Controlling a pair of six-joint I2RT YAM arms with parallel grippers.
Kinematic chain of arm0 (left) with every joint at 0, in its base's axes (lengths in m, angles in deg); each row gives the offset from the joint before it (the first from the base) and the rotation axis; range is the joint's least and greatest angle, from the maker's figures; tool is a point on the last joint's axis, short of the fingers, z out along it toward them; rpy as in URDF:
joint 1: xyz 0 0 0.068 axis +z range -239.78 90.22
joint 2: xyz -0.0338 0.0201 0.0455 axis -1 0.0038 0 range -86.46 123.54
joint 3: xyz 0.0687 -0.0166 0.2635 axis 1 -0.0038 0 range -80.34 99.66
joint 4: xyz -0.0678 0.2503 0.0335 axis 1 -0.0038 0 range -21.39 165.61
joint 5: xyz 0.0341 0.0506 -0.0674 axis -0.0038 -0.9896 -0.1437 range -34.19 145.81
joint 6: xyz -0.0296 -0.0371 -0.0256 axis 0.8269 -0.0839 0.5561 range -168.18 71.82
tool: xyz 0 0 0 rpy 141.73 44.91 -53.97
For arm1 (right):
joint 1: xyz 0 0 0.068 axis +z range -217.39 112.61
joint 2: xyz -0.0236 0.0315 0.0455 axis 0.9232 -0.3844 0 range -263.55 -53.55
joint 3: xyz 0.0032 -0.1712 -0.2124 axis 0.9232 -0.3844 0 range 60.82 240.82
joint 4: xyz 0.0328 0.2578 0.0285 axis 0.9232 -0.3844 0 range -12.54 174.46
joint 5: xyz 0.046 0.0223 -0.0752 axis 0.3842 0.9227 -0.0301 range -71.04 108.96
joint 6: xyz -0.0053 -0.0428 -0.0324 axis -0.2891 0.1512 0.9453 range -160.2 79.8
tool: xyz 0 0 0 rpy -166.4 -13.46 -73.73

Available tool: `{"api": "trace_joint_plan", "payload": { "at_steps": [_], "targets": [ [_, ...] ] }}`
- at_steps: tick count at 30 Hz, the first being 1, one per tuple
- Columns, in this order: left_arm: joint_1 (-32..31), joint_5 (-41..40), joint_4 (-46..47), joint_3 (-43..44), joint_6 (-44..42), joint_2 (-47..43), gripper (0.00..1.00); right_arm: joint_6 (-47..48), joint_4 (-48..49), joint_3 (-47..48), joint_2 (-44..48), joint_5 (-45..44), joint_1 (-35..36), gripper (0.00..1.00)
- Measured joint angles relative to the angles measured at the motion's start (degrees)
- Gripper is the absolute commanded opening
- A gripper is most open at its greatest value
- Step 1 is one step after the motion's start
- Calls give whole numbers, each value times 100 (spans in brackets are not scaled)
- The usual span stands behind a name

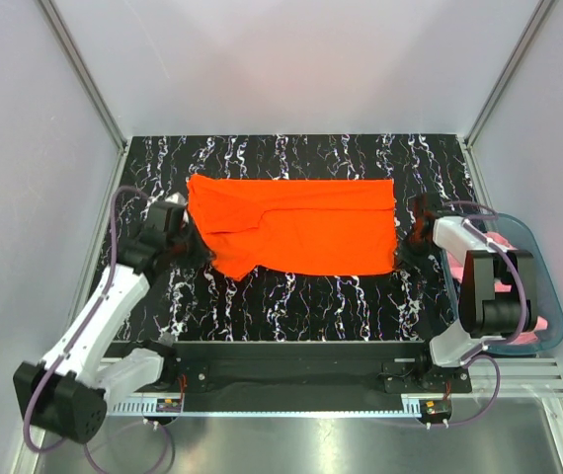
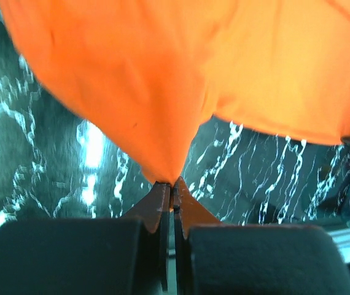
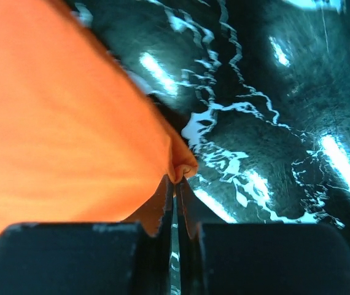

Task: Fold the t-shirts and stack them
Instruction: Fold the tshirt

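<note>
Around the black, white-veined table [image 1: 291, 306] stand pale walls, with aluminium posts [image 1: 86, 74] rising from its 11 and 1 o'clock corners. Off the table's 3 o'clock edge sits a clear blue bin [image 1: 550, 286]. The pink t-shirt [image 1: 538, 328] lies inside it, only partly seen, because the right arm's upper links [image 1: 484, 286] stand over the bin in the overhead view.

The orange-red t-shirt [image 1: 301, 227] lies across the middle of the table, its long side running from 9 to 3 o'clock. Most of it is flat. Toward 8 o'clock a flap of cloth hangs lower than the straight near hem, with creases running across it.

The left gripper [image 2: 172, 184] sits at the shirt's 9 o'clock end. In its wrist view the fingers are clenched tight together on the cloth. The fabric is gathered to a point between the tips and fans out upward from there, with the marbled top showing on both sides beneath it.

The right gripper [image 3: 176, 184] sits at the shirt's 4 o'clock corner, just inside the table's edge nearest the bin. Its fingers are pressed nearly together on a small rolled nub of the orange corner. The rest of the cloth spreads away toward 10 o'clock in that view, and bare table fills the 1 to 4 o'clock side.
</note>
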Motion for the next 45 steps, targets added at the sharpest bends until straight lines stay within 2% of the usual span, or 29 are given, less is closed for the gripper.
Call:
{"api": "trace_joint_plan", "payload": {
  "at_steps": [6,15,18,24,28,36,39,40,42,43,44,45],
  "targets": [
    [9,-275,44,1491,-498,1585,0,516,-527,1156,-535,131,0,0],
    [365,-341,146,3460,-1051,3993,0,898,-1196,3451,-2374,452,-35,0],
    [577,-317,146,4116,-1172,4555,0,931,-1412,4087,-2826,509,-107,0],
    [914,-122,175,5224,-1281,5379,0,942,-1729,4712,-3193,555,-254,0],
    [1012,61,223,5613,-1305,5772,0,946,-1897,5165,-3471,603,-310,0],
    [1060,260,192,5643,-1340,6207,0,1001,-2140,6008,-4205,839,-328,2],
    [1119,291,173,5707,-1362,6277,0,1005,-2286,6227,-4382,887,-328,6],
    [1139,299,177,5751,-1368,6306,0,1005,-2330,6334,-4450,896,-330,18],
    [1165,302,173,5821,-1412,6365,2,1021,-2417,6509,-4535,892,-339,29],
    [1172,299,168,5873,-1451,6406,6,1051,-2463,6629,-4586,883,-350,33],
    [1180,286,173,5930,-1497,6452,13,1084,-2503,6756,-4623,844,-365,41],
    [1189,254,164,6002,-1572,6513,33,1139,-2555,6916,-4666,748,-385,45]
  ]
}}
